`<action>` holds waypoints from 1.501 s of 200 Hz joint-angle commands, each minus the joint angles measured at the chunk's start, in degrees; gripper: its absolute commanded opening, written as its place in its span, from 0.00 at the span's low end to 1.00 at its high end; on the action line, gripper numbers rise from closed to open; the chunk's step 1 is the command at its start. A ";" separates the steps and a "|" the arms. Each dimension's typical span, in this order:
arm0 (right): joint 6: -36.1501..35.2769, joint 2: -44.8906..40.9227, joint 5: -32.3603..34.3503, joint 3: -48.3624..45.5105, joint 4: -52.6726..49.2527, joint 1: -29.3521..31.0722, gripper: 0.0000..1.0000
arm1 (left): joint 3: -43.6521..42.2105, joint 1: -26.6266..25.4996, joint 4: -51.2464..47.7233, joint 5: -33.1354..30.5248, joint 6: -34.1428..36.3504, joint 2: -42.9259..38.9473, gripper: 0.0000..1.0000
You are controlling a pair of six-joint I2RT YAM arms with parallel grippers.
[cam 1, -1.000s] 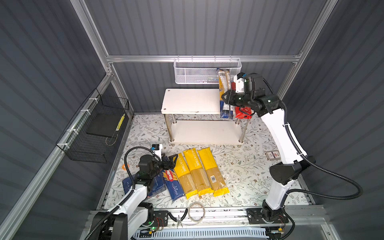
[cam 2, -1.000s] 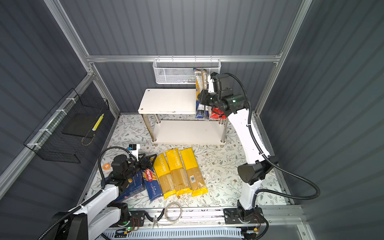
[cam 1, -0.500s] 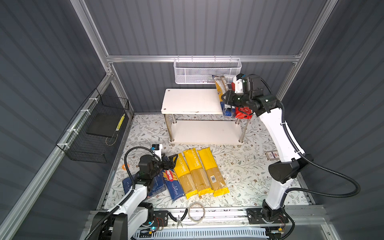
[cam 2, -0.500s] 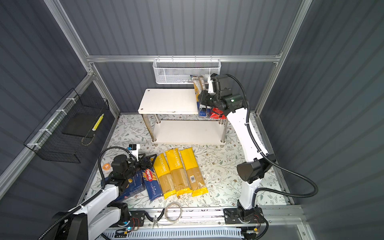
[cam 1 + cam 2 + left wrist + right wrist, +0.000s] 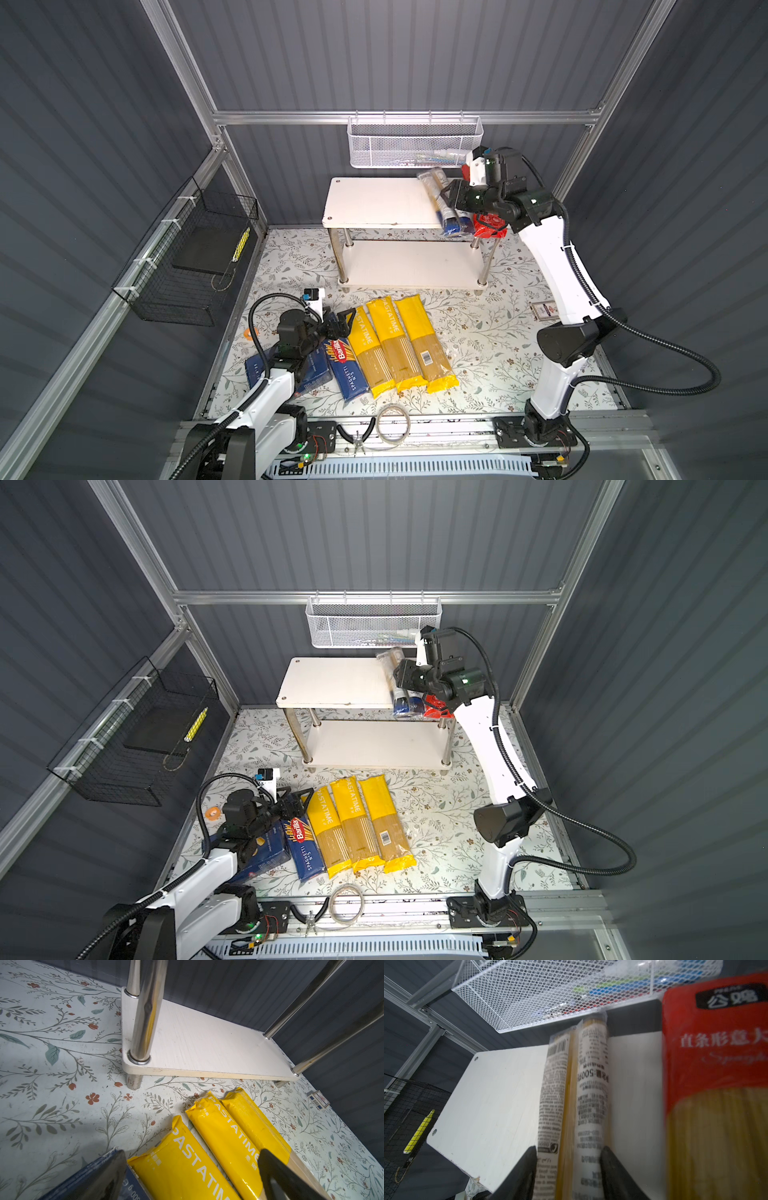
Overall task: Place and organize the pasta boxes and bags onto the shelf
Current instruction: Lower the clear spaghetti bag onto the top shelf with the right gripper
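Placement of the clear spaghetti bag [image 5: 571, 1095] on the shelf's top board [image 5: 374, 203] looks to be the step in hand. The bag lies lengthwise near the board's right end, a little askew. Its dark-blue end pokes past the front edge just beside the red bag [image 5: 716, 1064], and bare board shows between the 2 further back. The right gripper [image 5: 569, 1152] straddles it low down, 1 black finger at each flank; the wrist view is blurred, so I cannot tell whether they pinch the film or merely flank it. To do this well, the fingers should spread fully before the arm lifts, so the film does not drag along. A sideways nudge would then square the bag against the red one, and a push back would cure the overhang and save room. The retreat should mind the white mesh basket [image 5: 415, 145] close above. The left gripper [image 5: 338, 322] hovers empty, fingers wide apart, over the shelf-side ends of the narrow Barilla box [image 5: 347, 365] and the 3 yellow PASTATIME bags [image 5: 395, 340], which lie on the flowered mat [image 5: 478, 340] beside the wide Barilla box [image 5: 266, 852].
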 commanded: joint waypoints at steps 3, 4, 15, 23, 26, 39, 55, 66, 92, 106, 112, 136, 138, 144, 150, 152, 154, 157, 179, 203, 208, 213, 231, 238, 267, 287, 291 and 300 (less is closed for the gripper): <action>-2.46 -3.03 1.04 1.05 3.48 -0.12 0.55 | 1.27 -0.32 0.76 1.02 0.33 -0.26 1.00; -2.48 -3.04 1.02 1.06 3.47 -0.08 0.55 | 1.27 -0.32 0.76 1.01 0.31 -0.26 1.00; -3.12 -3.49 1.01 1.07 3.07 0.12 0.57 | 1.23 -0.32 0.76 1.00 0.30 -0.26 1.00; -3.73 -3.81 0.76 1.15 2.80 0.32 0.59 | 1.27 -0.32 0.74 0.79 0.30 -0.18 0.99; -3.99 -4.01 0.75 1.21 2.64 0.41 0.59 | 1.27 -0.32 0.76 0.87 0.33 -0.17 1.00; -5.69 -4.77 1.00 1.62 1.20 1.30 0.62 | 1.27 -0.32 0.76 0.79 0.34 -0.08 1.00; -9.87 -5.35 3.63 3.31 -3.38 3.79 0.67 | 1.38 -0.31 0.67 0.78 0.31 0.09 1.00; -13.92 -6.33 8.06 3.34 -6.91 6.70 0.70 | 1.32 -0.32 0.65 0.69 0.30 0.05 1.00; -19.33 -10.84 19.55 -2.35 -10.53 13.73 0.74 | 1.36 -0.32 0.63 0.65 0.50 -0.04 1.00; -18.67 -13.87 20.41 -6.51 -10.22 15.03 0.75 | 1.36 -0.32 0.63 0.74 0.38 -0.02 1.00; -18.05 -15.42 20.17 -8.66 -9.41 15.15 0.75 | 1.36 -0.32 0.51 0.75 0.39 -0.15 1.00; -17.50 -20.87 22.25 -18.09 -3.39 15.04 0.79 | 1.36 -0.32 0.56 0.92 0.43 -0.18 1.00; -17.52 -21.12 22.45 -18.55 -3.07 15.02 0.79 | 1.36 -0.32 0.60 0.96 0.40 -0.22 1.00; -17.36 -21.68 23.03 -19.45 -2.36 14.98 0.80 | 1.36 -0.31 0.53 0.93 0.44 -0.18 1.00; -17.29 -21.84 23.10 -19.98 -2.14 14.91 0.81 | 1.36 -0.32 0.55 0.98 0.40 -0.16 1.00; -17.27 -21.85 23.08 -20.02 -2.23 14.94 0.81 | 1.36 -0.32 0.45 0.93 0.43 -0.17 1.00; -17.27 -21.85 23.07 -20.02 -2.20 14.92 0.81 | 1.36 -0.32 0.46 0.99 0.40 -0.17 1.00; -17.11 -21.73 22.99 -20.03 -2.24 14.88 0.81 | 1.36 -0.32 0.42 0.81 0.53 -0.19 1.00; -17.11 -20.38 22.51 -19.37 -3.03 14.83 0.86 | 1.40 -0.32 0.27 0.83 0.56 -0.41 1.00; -17.87 -18.63 22.38 -18.26 -3.45 14.61 0.87 | 1.49 -0.32 0.12 0.70 0.65 -0.45 1.00; -17.80 -18.30 22.16 -18.04 -3.55 14.49 0.87 | 1.60 -0.32 -0.09 0.66 0.64 -0.47 1.00; -17.84 -18.00 21.94 -17.76 -3.51 14.47 0.87 | 1.56 -0.32 -0.15 0.65 0.67 -0.52 1.00; -17.70 -16.92 21.23 -17.06 -3.64 14.29 0.88 | 1.45 -0.32 -0.07 0.61 0.70 -0.65 1.00; -17.73 -16.54 21.08 -16.75 -3.62 14.31 0.88 | 1.45 -0.32 -0.11 0.57 0.65 -0.70 1.00; -17.68 -15.31 20.95 -15.59 -4.13 14.16 0.88 | 1.49 -0.32 -0.11 0.63 0.65 -0.53 1.00; -17.64 -14.89 22.97 -15.61 -4.69 14.03 0.89 | 1.60 -0.32 -0.03 0.66 0.56 -0.48 1.00; -17.63 -14.84 23.25 -15.70 -4.69 14.05 0.89 | 1.58 -0.32 -0.01 0.66 0.56 -0.50 1.00; -17.70 -14.73 23.55 -15.84 -4.95 14.03 0.89 | 1.54 -0.32 0.06 0.69 0.45 -0.39 1.00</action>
